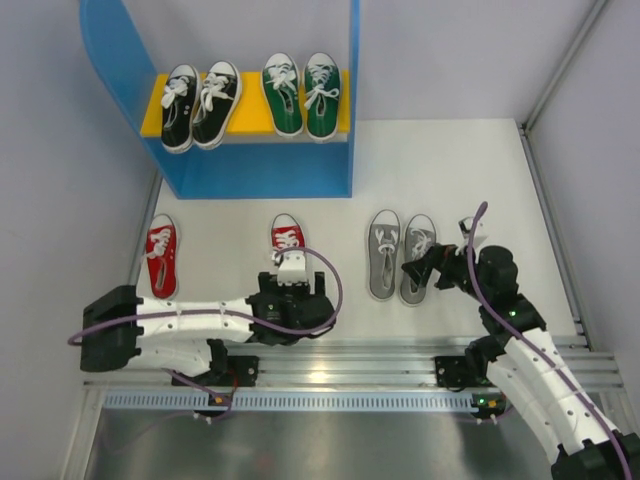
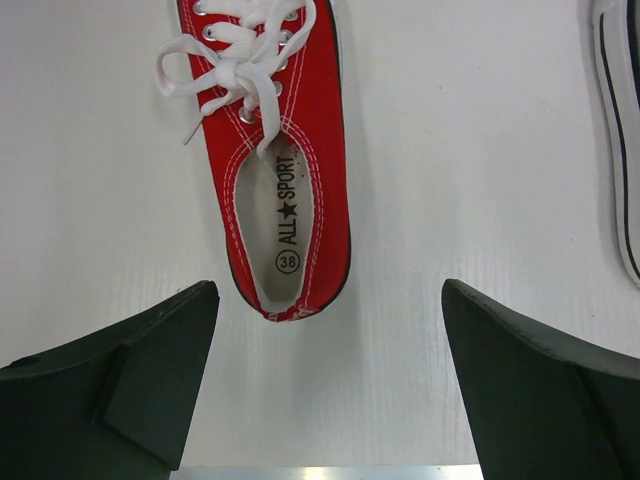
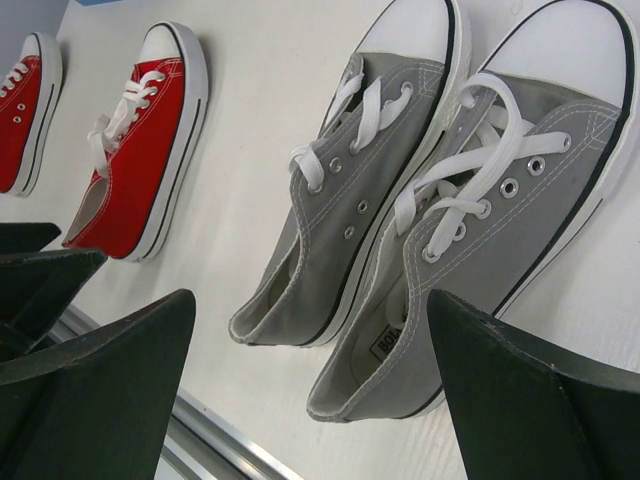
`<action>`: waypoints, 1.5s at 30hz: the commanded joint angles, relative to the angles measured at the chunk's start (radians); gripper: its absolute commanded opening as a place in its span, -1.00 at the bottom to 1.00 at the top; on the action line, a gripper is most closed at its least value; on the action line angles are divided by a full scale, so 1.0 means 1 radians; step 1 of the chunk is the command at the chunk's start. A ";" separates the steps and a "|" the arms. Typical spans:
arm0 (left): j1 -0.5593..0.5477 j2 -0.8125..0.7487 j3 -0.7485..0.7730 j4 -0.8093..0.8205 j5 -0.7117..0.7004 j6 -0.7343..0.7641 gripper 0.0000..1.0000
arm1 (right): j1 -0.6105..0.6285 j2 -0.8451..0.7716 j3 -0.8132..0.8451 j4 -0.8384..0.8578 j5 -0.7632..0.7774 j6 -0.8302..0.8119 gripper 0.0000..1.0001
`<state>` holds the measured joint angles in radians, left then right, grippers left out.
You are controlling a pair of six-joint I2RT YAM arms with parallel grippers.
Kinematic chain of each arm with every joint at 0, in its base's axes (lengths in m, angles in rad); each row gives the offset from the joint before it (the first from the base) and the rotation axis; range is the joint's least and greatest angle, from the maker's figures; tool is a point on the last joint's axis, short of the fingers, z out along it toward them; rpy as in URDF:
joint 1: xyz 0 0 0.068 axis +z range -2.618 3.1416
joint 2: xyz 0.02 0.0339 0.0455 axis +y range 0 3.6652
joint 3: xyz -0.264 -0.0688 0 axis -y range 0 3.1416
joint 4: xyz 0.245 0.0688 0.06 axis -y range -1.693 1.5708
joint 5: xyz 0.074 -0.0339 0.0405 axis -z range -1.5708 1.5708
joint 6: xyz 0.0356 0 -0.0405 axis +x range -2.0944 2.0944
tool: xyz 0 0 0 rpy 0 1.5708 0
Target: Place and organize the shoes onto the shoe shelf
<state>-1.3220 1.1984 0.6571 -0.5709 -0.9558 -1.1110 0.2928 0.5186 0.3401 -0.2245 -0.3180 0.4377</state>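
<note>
The blue shoe shelf [image 1: 250, 180] holds a black pair [image 1: 200, 105] and a green pair [image 1: 302, 95] on its yellow board. One red shoe [image 1: 288, 238] [image 2: 285, 160] lies on the table just ahead of my left gripper [image 1: 291, 268] [image 2: 328, 296]. That gripper is open, with the shoe's heel at the mouth of the jaws and nothing gripped. The other red shoe [image 1: 160, 262] [image 3: 25, 100] lies far left. The grey pair [image 1: 400, 255] [image 3: 350, 200] stands side by side. My right gripper [image 1: 418, 272] [image 3: 310, 300] is open above the heel end of the right grey shoe.
The shelf's tall blue side panels [image 1: 110, 50] rise at the back left. A metal rail [image 1: 400, 365] runs along the table's near edge by the arm bases. A grey wall frame [image 1: 555, 230] borders the right side.
</note>
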 commanded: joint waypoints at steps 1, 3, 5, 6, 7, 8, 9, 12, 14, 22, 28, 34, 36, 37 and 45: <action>-0.022 0.053 0.030 -0.063 -0.161 -0.157 0.97 | 0.016 -0.009 -0.003 0.034 0.007 -0.014 0.99; -0.022 0.079 0.007 -0.061 -0.172 -0.215 0.96 | 0.016 -0.008 0.000 0.028 0.008 -0.016 0.99; -0.023 0.079 -0.029 -0.061 -0.178 -0.280 0.97 | 0.016 -0.011 -0.001 0.025 0.008 -0.019 0.99; -0.023 0.078 -0.042 -0.061 -0.190 -0.294 0.97 | 0.017 -0.012 -0.003 0.025 0.008 -0.017 0.99; -0.022 0.076 -0.051 -0.063 -0.193 -0.308 0.97 | 0.016 -0.009 -0.003 0.025 0.008 -0.017 0.99; -0.022 0.070 -0.069 -0.057 -0.198 -0.331 0.97 | 0.016 -0.006 -0.004 0.027 0.008 -0.017 0.99; -0.022 0.069 -0.077 -0.053 -0.202 -0.342 0.97 | 0.016 -0.006 -0.003 0.028 0.007 -0.016 0.99; -0.022 0.084 -0.097 -0.028 -0.227 -0.346 0.97 | 0.016 0.006 -0.006 0.034 0.003 -0.014 0.99; -0.022 0.095 -0.112 0.020 -0.233 -0.296 0.97 | 0.017 0.012 -0.001 0.039 0.000 -0.010 0.99; -0.006 0.073 -0.237 0.532 -0.169 0.060 0.76 | 0.023 0.014 0.016 0.020 0.007 -0.014 0.99; 0.043 0.112 -0.257 0.663 -0.129 0.146 0.54 | 0.025 0.011 0.010 0.017 0.007 -0.014 0.99; 0.044 0.112 -0.255 0.648 -0.138 0.152 -1.00 | 0.026 0.008 0.008 0.013 0.008 -0.022 0.99; 0.044 0.112 -0.246 0.582 -0.143 0.117 -1.00 | 0.026 0.006 0.008 0.014 0.008 -0.021 0.99; 0.044 0.112 -0.241 0.573 -0.144 0.105 -1.00 | 0.025 0.004 0.005 0.017 0.010 -0.021 0.99; 0.038 -0.064 -0.108 0.208 -0.136 0.112 -1.00 | 0.025 -0.005 -0.001 0.017 0.013 -0.022 0.99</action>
<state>-1.2774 1.2308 0.4793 -0.2199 -1.0611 -1.0115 0.3012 0.5297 0.3401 -0.2306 -0.3145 0.4355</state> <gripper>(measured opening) 0.094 0.993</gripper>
